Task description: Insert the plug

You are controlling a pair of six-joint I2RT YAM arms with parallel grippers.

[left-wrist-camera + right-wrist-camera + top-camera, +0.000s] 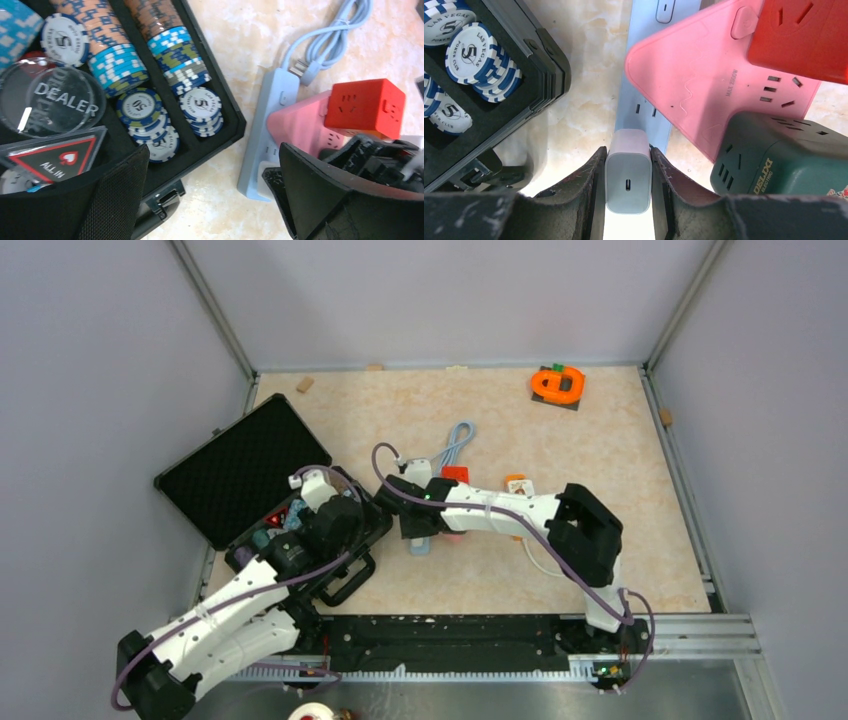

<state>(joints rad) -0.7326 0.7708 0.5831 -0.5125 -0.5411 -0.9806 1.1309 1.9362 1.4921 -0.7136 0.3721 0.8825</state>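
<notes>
While the plug (628, 172) is clamped in the right gripper (627, 156) over the blue strip (631, 117), left gripper (217, 200) wide open, prongs should be squared to the slots, then pressed straight in.

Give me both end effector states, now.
Left end effector: open, holding nothing.
Right end effector: closed on the white charger plug, over the blue power strip.
</notes>
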